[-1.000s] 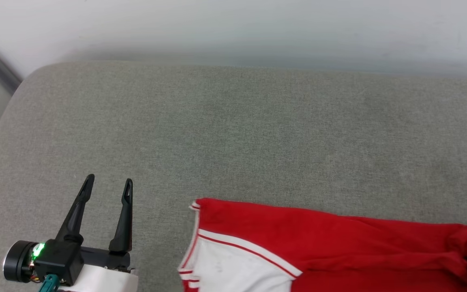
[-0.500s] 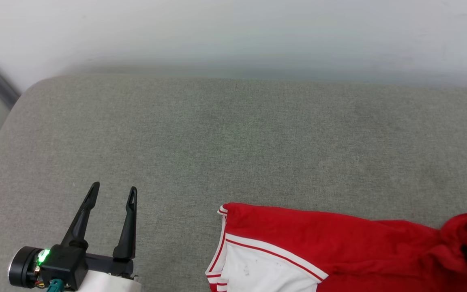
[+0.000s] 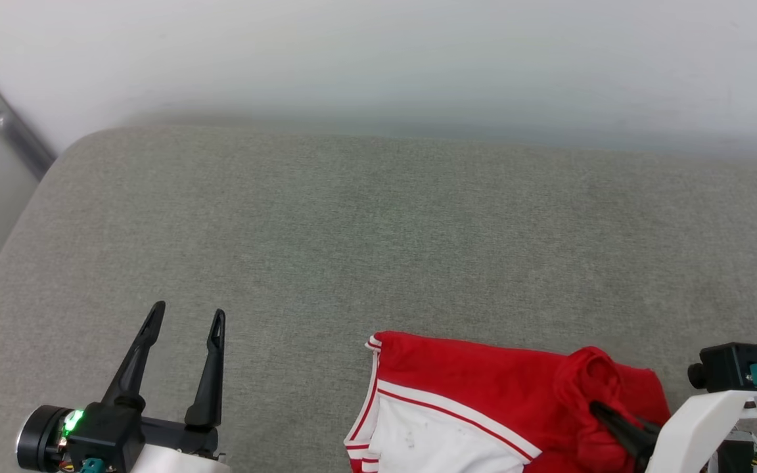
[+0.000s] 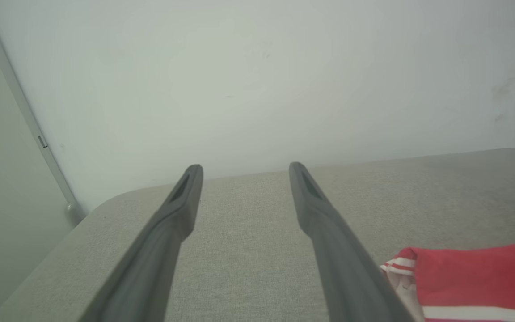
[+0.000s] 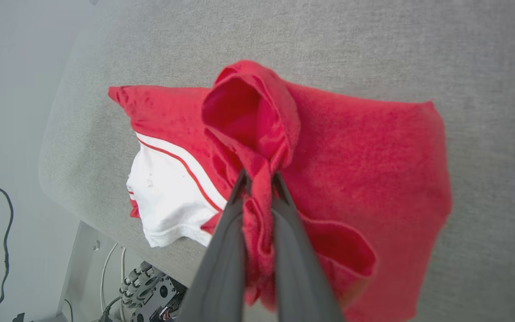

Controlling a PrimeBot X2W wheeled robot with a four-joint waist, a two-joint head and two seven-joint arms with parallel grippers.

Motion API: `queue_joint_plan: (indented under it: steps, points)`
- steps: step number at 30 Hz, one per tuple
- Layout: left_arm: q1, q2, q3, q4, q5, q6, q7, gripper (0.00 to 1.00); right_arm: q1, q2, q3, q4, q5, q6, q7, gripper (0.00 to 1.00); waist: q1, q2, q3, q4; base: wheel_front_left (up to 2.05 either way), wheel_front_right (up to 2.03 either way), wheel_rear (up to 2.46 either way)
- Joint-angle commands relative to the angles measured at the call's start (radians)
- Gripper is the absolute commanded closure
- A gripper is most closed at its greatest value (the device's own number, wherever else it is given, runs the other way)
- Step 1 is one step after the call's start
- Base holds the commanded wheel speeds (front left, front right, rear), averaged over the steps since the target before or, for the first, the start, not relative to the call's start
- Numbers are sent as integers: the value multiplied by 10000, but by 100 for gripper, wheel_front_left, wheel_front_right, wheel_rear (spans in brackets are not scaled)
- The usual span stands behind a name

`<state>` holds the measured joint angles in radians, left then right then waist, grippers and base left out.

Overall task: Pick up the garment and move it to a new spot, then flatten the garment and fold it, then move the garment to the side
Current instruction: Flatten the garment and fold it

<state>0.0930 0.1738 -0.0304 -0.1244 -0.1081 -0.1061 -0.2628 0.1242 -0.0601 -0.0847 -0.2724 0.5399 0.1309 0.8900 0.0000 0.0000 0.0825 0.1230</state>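
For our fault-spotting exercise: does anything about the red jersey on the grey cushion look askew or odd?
Yes. The garment lies crumpled, not flat: the right gripper is shut on a bunched red fold raised over its middle.

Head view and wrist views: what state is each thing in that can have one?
garment: lying on the grey cushion, one red fold bunched and pulled up, white lining exposed.
right gripper: shut on the garment's bunched fold.
left gripper: open, empty, apart from the garment.
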Motion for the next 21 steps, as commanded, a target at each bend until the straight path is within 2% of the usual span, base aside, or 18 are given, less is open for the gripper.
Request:
queue_joint_plan:
  steps: [1,8,20,21]
  points:
    - [66,-9,-5,9,61,-34,-25,0,-3,30,28,-34,115,-4,-5,100,0,0,-13,58,0,0,0]
    - [125,-57,262,-35,45,-66,-23,0,-193,117,1098,567,1452,-4,-435,100,0,0,-41,354,0,0,0]
    - [-42,-175,208,137,106,-153,-25,0,-1667,112,2943,3027,2125,-3,-1824,100,0,0,113,905,0,0,0]
    - [-42,-172,190,174,126,-159,-25,0,-1793,106,3022,3210,2119,-3,-1960,54,0,0,118,952,0,0,0]
